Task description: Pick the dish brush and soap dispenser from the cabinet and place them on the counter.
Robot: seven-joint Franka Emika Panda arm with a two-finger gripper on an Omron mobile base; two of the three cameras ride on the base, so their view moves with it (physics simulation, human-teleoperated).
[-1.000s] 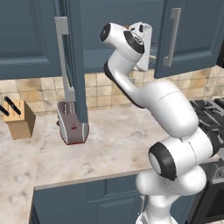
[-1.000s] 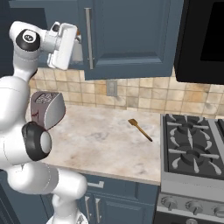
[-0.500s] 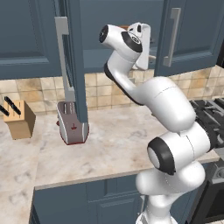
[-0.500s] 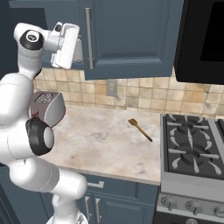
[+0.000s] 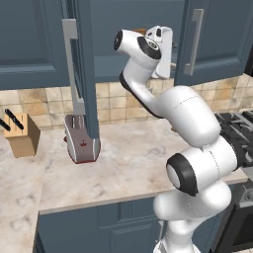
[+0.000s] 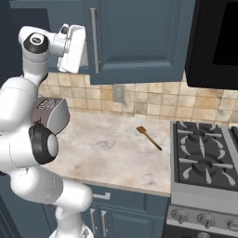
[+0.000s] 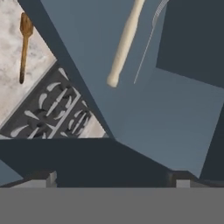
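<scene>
Above the spread fingers, the dish brush lies untouched.

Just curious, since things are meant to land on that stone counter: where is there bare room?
The beige marbled counter is bare between the silver toaster and the orange-brown stick utensil. It is tighter past the toaster, toward the wooden knife block.

Your two base cameras flank the arm, sharing the counter; your hand camera sits close inside the cabinet.
</scene>
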